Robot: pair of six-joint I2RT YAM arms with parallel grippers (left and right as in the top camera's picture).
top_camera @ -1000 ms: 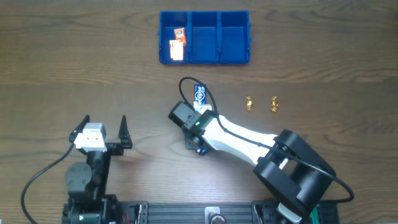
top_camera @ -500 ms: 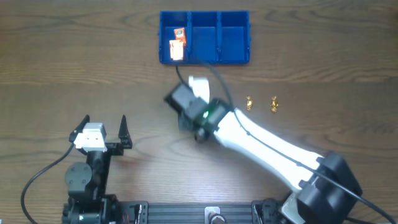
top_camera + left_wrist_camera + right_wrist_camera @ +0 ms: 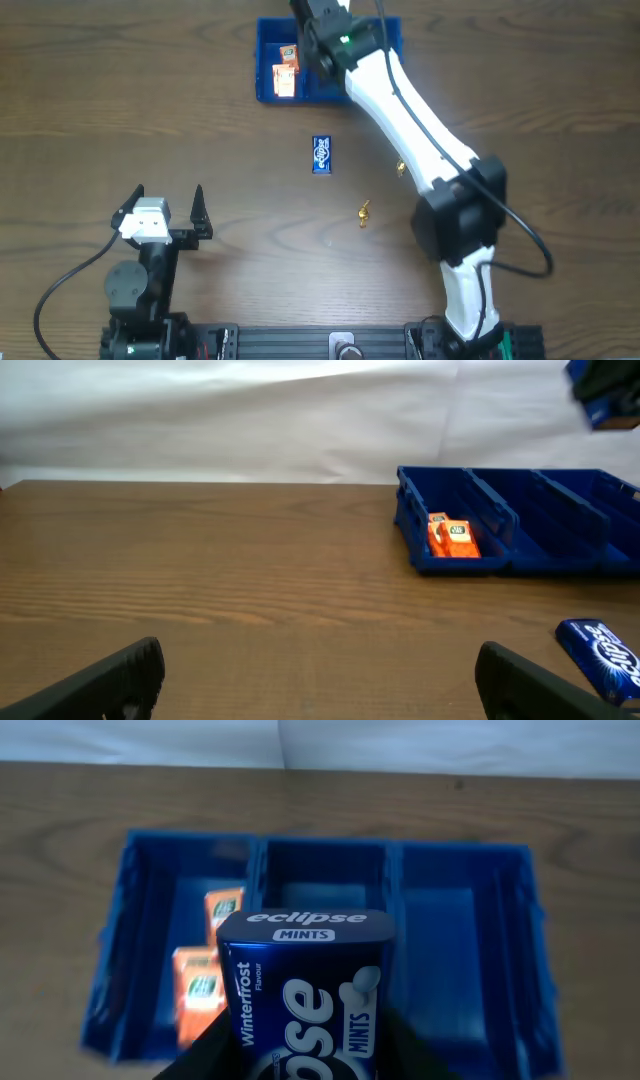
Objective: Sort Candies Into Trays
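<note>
Top view has the tray (image 3: 264, 60) at the upper middle of the frame, a blue box with three compartments side by side. Two orange packs (image 3: 286, 72) lie in its left compartment, one above the other in the picture. The right arm reaches from the lower right up across the frame, and the right gripper (image 3: 320, 20) sits at the top edge over the tray.

Right wrist view shows that gripper clamped on a mint tin (image 3: 305, 990), dark blue and upright, held above the tray (image 3: 470, 960). It stands in front of the wall between the left and middle compartments; I cannot tell which one it is over. The orange packs (image 3: 205, 980) show just left of the tin.

On the table (image 3: 120, 120), a blue pack (image 3: 321, 154) lies below the tray near the centre. A gold candy (image 3: 363, 213) lies lower right of it, and a second gold candy (image 3: 400, 168) peeks out at the arm's edge.

The left gripper (image 3: 168, 205) sits at the lower left, spread wide and holding nothing. Left wrist view has its fingers (image 3: 110, 680) far apart at the bottom corners, with the tray (image 3: 420, 530) at the right and the blue pack (image 3: 600, 655) at the lower right.
</note>
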